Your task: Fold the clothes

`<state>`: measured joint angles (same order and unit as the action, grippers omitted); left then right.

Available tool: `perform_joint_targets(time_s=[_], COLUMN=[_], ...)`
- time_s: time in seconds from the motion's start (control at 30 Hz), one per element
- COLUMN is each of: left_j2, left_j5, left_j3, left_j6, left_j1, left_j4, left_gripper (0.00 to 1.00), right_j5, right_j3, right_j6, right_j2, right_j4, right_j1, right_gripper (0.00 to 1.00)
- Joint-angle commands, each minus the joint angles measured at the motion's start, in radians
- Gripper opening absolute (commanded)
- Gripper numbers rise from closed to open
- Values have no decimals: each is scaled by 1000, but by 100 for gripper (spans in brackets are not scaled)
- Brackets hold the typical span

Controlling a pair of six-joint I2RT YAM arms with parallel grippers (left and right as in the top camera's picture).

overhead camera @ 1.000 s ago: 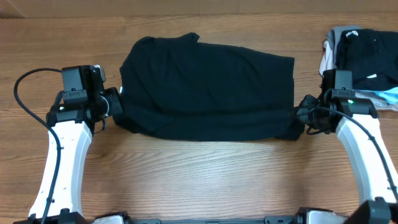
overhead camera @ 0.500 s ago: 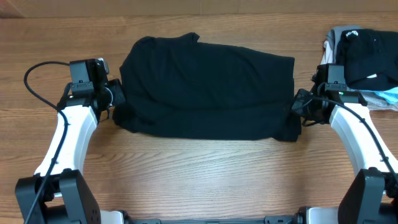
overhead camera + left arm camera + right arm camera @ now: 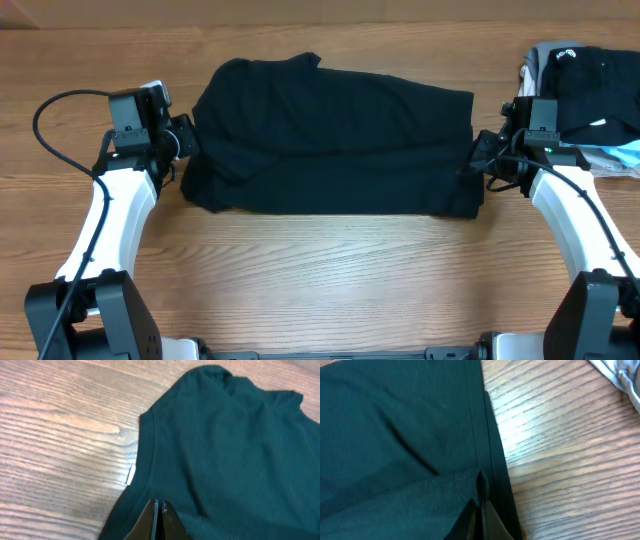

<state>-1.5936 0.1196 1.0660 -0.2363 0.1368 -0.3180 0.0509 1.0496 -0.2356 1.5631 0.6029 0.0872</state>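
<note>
The left gripper (image 3: 188, 143) and right gripper (image 3: 478, 158) have moved toward the far side of the tabletop (image 3: 320, 285). They have drawn the shirt (image 3: 330, 130) with them, so its near edge now lies farther back and straighter.

A wooden table (image 3: 320, 285) with light-brown grain carries everything. A black T-shirt (image 3: 330, 140) lies spread flat across its middle, with a crease running along its length and a small white label (image 3: 131, 474) at its left edge. Near the table's right edge sits a pile of clothes (image 3: 585, 100): a grey piece (image 3: 528, 90), a smaller black garment (image 3: 600, 85) with white marks on top, and light-blue fabric (image 3: 628, 156) beneath.
</note>
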Motion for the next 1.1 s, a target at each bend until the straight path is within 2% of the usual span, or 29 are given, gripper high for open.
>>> perform_joint_targets(time_s=[0.0,0.23,0.27,0.3,0.37,0.43,0.5,0.53,0.63,0.77,0.87,0.97,1.07], left_j2=[-3,-3,-3,-3,-3,-3,1,4,15,25,25,17,0], left_j5=[-1,0,0,0,-1,-13,-37,-45,-45,-41,-41,-42,-45], left_j3=[-3,-3,-3,-3,-3,-3,-2,3,50,160,183,153,90], left_j6=[-14,-14,-14,-14,-13,-6,-6,0,28,89,102,107,115], left_j1=[-6,-6,-6,-6,-6,-6,-4,-2,7,6,5,5,5], left_j4=[16,13,11,7,0,-3,-3,-13,-102,-355,-477,-507,-467], left_gripper=[4,7,11,21,46,61,70,72,77,77,75,76,75], right_j5=[22,22,22,22,22,22,23,29,53,81,107,108,108], right_j3=[-3,-3,-3,-3,-3,-3,-2,2,29,74,77,77,77], right_j6=[9,21,21,21,21,21,20,21,21,28,28,39,59], right_j2=[2,4,4,4,4,4,3,3,3,3,3,3,3], right_j4=[-7,-4,-3,-2,3,8,16,24,85,180,219,247,262], right_j1=[7,7,7,7,7,7,7,7,7,7,7,6,7], right_gripper=[4,6,19,35,75,87,91,95,100,100,100,100,100])
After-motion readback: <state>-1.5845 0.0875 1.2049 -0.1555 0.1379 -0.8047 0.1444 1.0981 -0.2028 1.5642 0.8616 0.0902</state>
